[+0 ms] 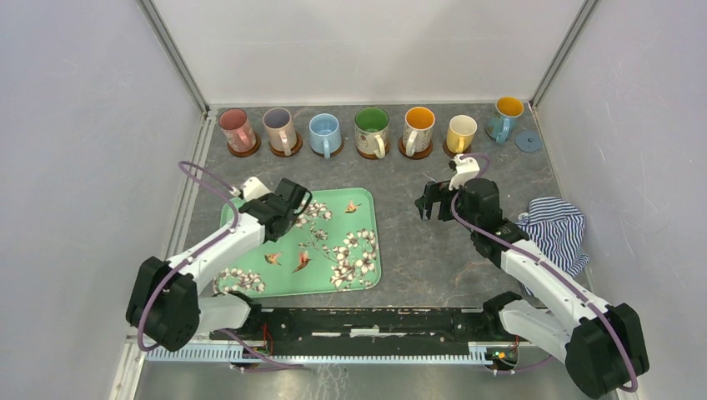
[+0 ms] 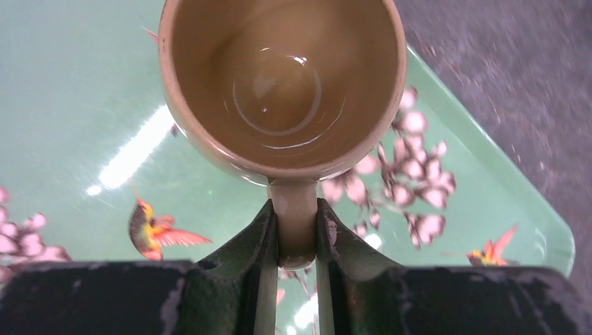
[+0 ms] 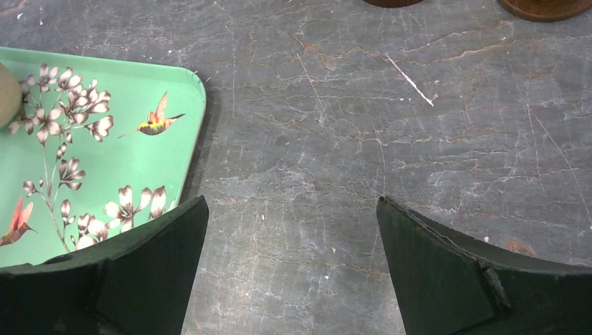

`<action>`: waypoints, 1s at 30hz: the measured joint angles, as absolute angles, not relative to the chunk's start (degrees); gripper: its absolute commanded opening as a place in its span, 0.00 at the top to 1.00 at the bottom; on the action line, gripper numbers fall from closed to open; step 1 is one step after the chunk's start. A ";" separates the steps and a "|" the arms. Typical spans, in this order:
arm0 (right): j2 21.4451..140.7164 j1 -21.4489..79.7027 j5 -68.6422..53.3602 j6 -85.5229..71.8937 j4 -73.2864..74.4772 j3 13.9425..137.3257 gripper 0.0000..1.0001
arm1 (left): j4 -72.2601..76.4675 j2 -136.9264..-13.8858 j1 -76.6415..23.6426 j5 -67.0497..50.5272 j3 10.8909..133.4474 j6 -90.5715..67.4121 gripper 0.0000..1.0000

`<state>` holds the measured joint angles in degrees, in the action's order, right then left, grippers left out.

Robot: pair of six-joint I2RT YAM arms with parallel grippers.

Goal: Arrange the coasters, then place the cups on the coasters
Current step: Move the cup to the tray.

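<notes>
A tan-inside cup point(image 2: 283, 84) is held over the green floral tray point(image 2: 70, 105), and my left gripper point(image 2: 297, 209) is shut on its handle. In the top view the left gripper point(image 1: 297, 203) hides that cup. Several cups stand in a row at the back, from the pink one point(image 1: 236, 129) to the yellow one point(image 1: 461, 132), each on a brown coaster point(image 1: 244, 152). A teal cup point(image 1: 505, 116) stands at the far right beside a bare blue-grey coaster point(image 1: 528, 141). My right gripper point(image 1: 432, 203) hovers open over bare table point(image 3: 293, 139).
The tray point(image 1: 333, 271) fills the near-left table. A striped blue and white cloth point(image 1: 555, 230) lies at the right beside my right arm. Grey walls close in both sides and the back. Edges of brown coasters point(image 3: 544, 7) show at the top of the right wrist view.
</notes>
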<state>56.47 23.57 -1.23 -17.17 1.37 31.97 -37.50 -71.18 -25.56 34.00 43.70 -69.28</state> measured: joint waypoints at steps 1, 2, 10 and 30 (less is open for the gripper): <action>56.47 23.57 -1.23 -17.17 1.10 31.97 0.02 | -37.78 -71.18 -27.64 34.02 43.70 -70.24 0.98; 56.49 23.57 -1.23 -17.17 0.91 31.94 0.02 | -37.95 -71.18 -29.26 34.02 43.77 -71.09 0.98; 57.06 23.57 -1.21 -17.19 0.47 31.97 0.02 | -39.40 -75.46 -41.74 34.06 47.68 -77.54 0.98; 57.60 23.59 -1.04 -17.17 0.54 31.97 0.02 | -39.09 -81.69 -48.64 32.51 53.58 -81.14 0.61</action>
<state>57.60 23.59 -1.04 -17.17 0.54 31.97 -39.09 -81.69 -48.64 32.51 53.58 -81.14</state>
